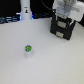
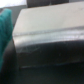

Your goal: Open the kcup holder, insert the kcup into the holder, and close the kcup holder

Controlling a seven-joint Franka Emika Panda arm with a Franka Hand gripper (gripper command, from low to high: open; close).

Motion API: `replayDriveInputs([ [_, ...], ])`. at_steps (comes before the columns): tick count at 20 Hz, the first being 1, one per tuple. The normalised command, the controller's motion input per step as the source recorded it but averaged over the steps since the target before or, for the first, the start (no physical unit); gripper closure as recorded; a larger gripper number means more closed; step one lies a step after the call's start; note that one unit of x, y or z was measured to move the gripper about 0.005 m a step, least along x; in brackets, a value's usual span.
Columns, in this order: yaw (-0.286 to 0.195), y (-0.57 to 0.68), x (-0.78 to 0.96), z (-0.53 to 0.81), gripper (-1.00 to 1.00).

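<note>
The kcup (image 1: 28, 50), white with a green top, stands upright on the white table (image 1: 45, 65), well apart from the kcup holder (image 1: 62, 30). The gripper (image 1: 65, 19) is at the black holder's top; I cannot tell if its jaws are parted. The holder's inside is not visible. The wrist view is blurred.

The black boxy kcup holder (image 1: 62, 28) stands on the white table (image 1: 45, 60) at the exterior view's upper right. The tool (image 1: 63, 15) is directly above it. The small green-topped kcup (image 1: 28, 50) stands nearer the camera, well to the holder's left. A tall white cylinder (image 1: 25, 10) stands far left of the holder.
</note>
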Motion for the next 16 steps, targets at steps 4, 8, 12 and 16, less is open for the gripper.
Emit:
replayDriveInputs([
  [4, -0.016, -0.02, 0.12, 0.00, 1.00],
  [8, -0.041, -0.14, 0.58, 0.17, 1.00],
  [12, -0.074, -0.18, 0.77, 0.26, 1.00],
  [16, -0.082, -0.26, 0.84, 0.28, 1.00],
])
